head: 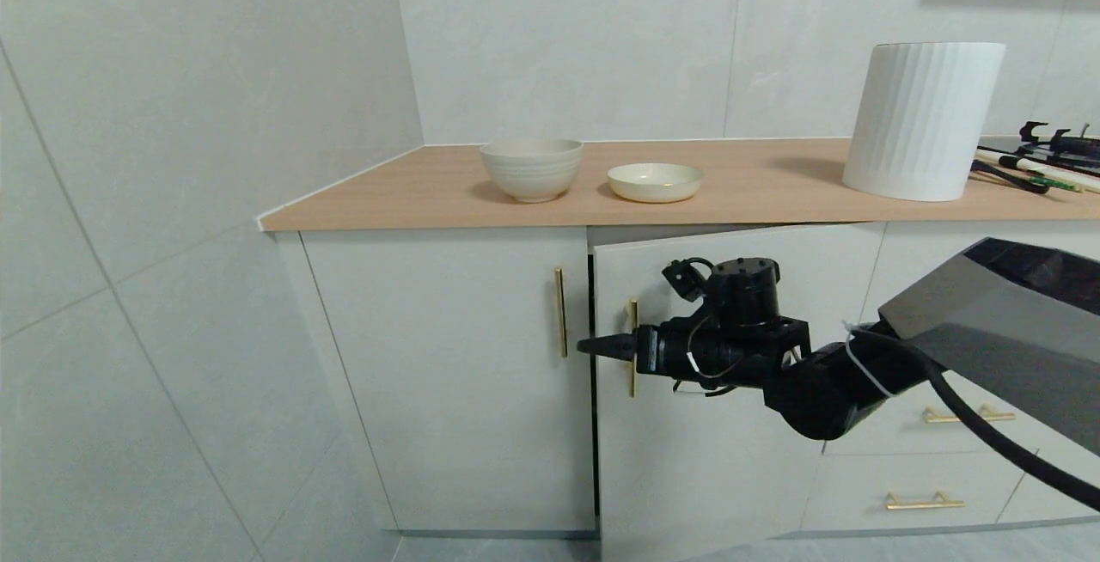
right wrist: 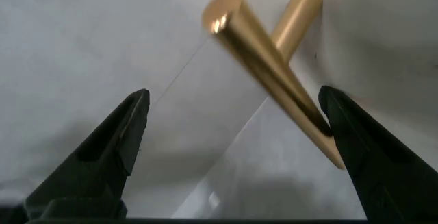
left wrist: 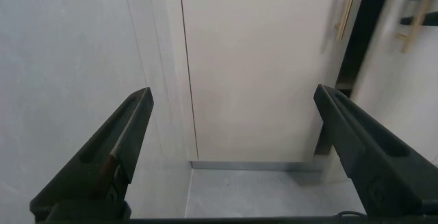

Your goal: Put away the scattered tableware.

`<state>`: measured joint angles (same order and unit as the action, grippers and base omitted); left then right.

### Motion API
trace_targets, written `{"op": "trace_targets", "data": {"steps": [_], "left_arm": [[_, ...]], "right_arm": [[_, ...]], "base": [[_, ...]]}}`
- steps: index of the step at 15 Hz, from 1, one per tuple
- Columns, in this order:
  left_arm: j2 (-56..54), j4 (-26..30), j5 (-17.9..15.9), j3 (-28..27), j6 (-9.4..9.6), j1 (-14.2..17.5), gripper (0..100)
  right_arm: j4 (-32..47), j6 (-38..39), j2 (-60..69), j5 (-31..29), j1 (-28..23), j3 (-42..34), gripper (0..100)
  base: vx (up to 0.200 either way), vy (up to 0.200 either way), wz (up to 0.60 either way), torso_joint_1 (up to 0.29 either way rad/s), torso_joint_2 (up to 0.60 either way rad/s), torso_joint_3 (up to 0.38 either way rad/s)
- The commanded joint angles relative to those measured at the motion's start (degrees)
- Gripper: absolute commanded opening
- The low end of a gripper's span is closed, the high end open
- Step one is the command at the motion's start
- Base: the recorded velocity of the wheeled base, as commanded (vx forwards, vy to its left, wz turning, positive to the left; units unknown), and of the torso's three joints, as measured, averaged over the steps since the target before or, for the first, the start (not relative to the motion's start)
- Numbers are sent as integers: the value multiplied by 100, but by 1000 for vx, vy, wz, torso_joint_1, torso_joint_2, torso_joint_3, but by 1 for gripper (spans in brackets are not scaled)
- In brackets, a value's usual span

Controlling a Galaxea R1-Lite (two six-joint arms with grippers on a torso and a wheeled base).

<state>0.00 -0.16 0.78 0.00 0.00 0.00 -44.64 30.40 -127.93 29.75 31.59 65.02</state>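
A ribbed beige bowl (head: 532,168) and a shallow cream dish (head: 655,181) stand side by side on the wooden countertop (head: 773,192). Below them, the right cabinet door (head: 713,459) is slightly ajar. My right gripper (head: 601,345) is at that door's gold handle (head: 633,347). In the right wrist view the gripper (right wrist: 233,94) is open and the handle (right wrist: 267,73) crosses between the fingers, resting against one of them. My left gripper (left wrist: 233,94) is open and holds nothing, low in front of the shut left cabinet door (left wrist: 260,73).
A tall white ribbed container (head: 924,119) stands on the counter's right part, with dark utensils and chopsticks (head: 1040,167) beside it. The left door has its own gold handle (head: 560,311). Drawers with gold pulls (head: 924,502) are lower right. A tiled wall closes the left side.
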Motion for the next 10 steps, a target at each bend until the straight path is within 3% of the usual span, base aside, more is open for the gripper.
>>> {"op": "trace_targets", "data": {"steps": [1, 5, 10], "left_arm": [[0, -2, 1, 0, 0, 0, 100], [0, -2, 1, 0, 0, 0, 100], [0, -2, 1, 0, 0, 0, 100]], "right_arm": [[-124, -8, 558, 190, -30, -500, 100], [-765, -17, 1007, 778, -109, -1501, 100], [-924, -26, 1376, 1042, -126, -2178, 100]], "base": [[0, 0, 0, 0, 0, 0], [0, 0, 0, 0, 0, 0], [0, 0, 0, 0, 0, 0]]}}
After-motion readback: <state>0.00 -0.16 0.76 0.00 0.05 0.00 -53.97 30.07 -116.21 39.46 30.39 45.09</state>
